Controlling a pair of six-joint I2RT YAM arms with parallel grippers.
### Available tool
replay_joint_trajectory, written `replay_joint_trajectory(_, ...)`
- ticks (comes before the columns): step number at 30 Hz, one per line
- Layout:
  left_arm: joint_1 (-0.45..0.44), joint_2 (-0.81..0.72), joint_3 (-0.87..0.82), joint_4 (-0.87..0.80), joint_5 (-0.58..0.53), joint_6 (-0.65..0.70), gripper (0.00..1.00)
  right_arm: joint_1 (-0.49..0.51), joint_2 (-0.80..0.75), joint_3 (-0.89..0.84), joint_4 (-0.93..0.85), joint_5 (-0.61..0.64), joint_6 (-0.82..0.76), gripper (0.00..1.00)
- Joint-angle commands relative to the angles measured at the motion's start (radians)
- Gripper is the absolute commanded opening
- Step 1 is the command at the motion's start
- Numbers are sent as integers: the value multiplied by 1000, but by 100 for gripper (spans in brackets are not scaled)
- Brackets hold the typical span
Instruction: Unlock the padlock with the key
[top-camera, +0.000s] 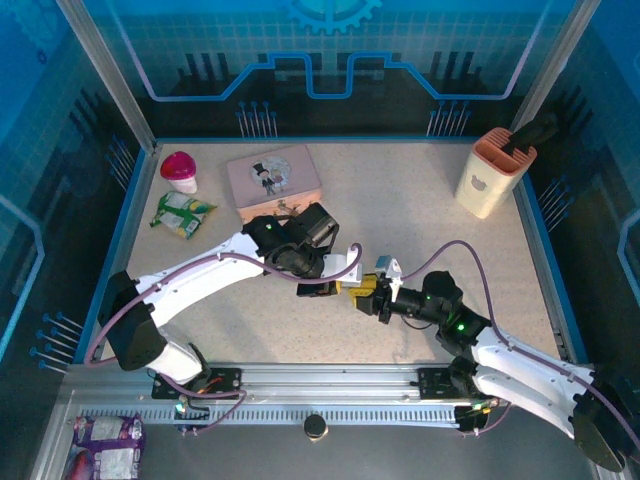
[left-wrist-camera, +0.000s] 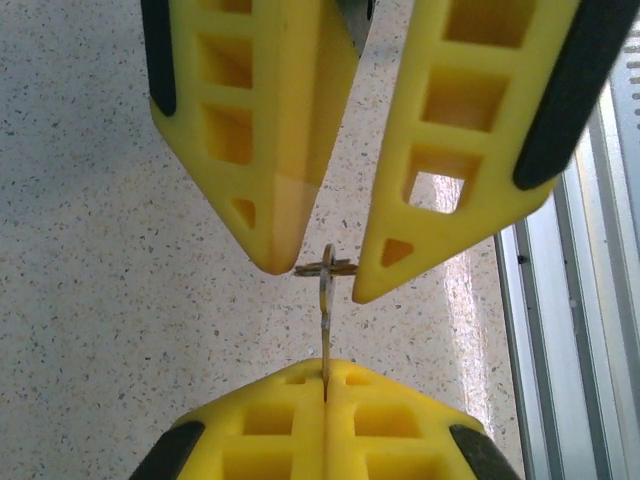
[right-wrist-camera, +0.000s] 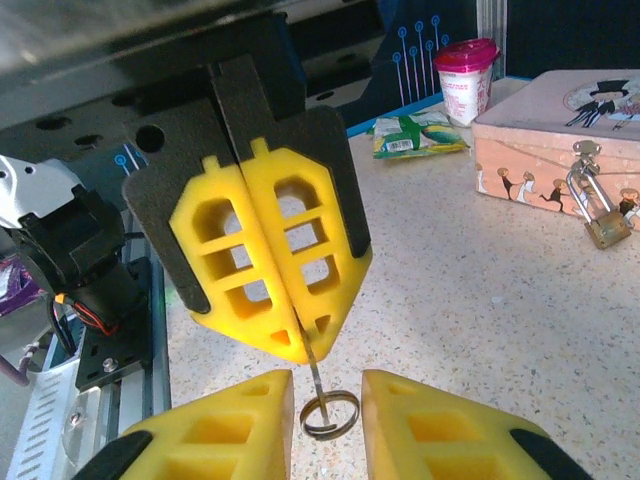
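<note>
Top: left gripper (top-camera: 338, 288), right gripper (top-camera: 366, 296) met tip-to-tip, likely a regrip.
Left wrist: left clamped shut on key (left-wrist-camera: 326, 320) blade, ring (left-wrist-camera: 327, 268) free at 12.
Right wrist: right jaws flanked ring, contact unclear; padlock (right-wrist-camera: 606, 226) hung off pink tin (right-wrist-camera: 530, 150), 2 o'clock.

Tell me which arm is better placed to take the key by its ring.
Right, probably: the yellow right end effector flanks the ring of the thin dark metal key, while the left end effector is shut on its shaft.

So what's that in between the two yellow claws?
The key. The left gripper pinches its thin end, and its ring sits between the fingertips of the right gripper, clearest in the right wrist view.
</note>
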Motion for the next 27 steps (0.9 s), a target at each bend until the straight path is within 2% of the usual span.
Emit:
replay_joint_trajectory(1,-9,-22,-13,-30,31,28,0,2,10,9,37,5,-5,24)
replay_joint_trajectory(8,-11,-24,-15,-29,37,28,0,5,17,13,40,11,-5,15)
replay_joint_trajectory(13,-11,-43,-31,24,38,16,0,8,0,15,25,33,-4,0)
replay_joint_trajectory(15,-6,-83,-75,122,31,-12,2,7,-15,11,20,48,0,0)
replay_joint_trajectory(17,1,-135,-122,216,19,-36,14,7,-37,5,13,77,9,0)
replay_joint_trajectory(19,19,-200,-174,321,32,-84,17,8,-62,-4,11,106,23,0)
replay_joint_trajectory(21,41,-269,-233,464,52,-157,28,8,-88,-14,22,138,49,0)
replay_joint_trajectory(24,75,-386,-377,757,16,-305,37,7,-116,-26,60,167,104,0)
replay_joint_trajectory(26,89,-472,-539,1061,-91,-485,54,8,-119,-50,138,178,158,0)
replay_joint_trajectory(27,100,-507,-584,1138,-80,-549,57,9,-114,-60,181,180,182,0)
